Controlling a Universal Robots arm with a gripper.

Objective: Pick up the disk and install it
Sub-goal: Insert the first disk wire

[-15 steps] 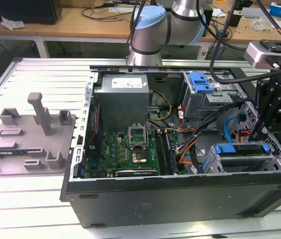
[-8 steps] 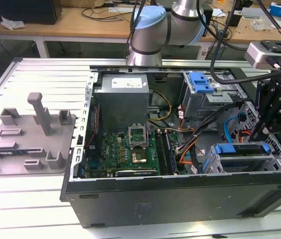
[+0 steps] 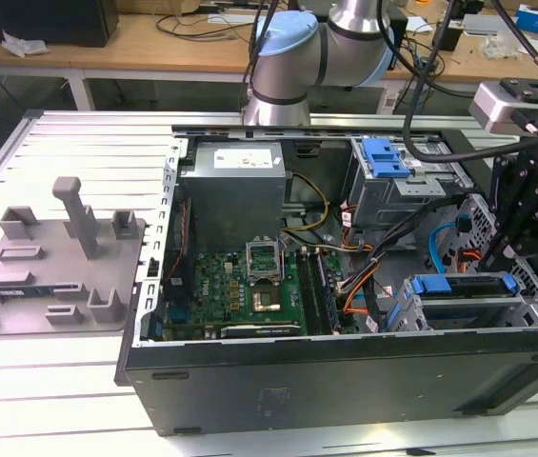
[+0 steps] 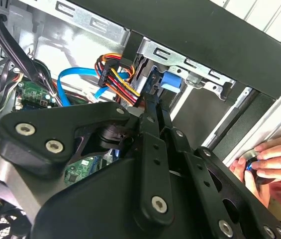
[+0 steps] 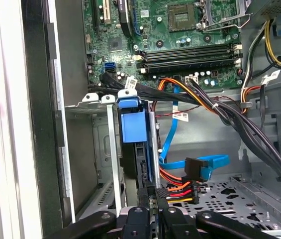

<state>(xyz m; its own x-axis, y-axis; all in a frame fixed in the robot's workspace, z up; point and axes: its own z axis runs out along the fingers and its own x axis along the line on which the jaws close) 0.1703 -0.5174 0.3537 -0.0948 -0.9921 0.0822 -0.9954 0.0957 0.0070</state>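
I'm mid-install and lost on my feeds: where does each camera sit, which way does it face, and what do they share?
Exterior view: off the arm, above the table, looking down into the open computer case; the robot arm and gripper show.
First wrist view: on the arm, looking past the gripper at the disk in its bay, motherboard beyond.
Second wrist view: on the arm, behind the gripper linkage, facing the bay; a person's hand rests by the case.
Shared: the disk's blue bracket in all views.
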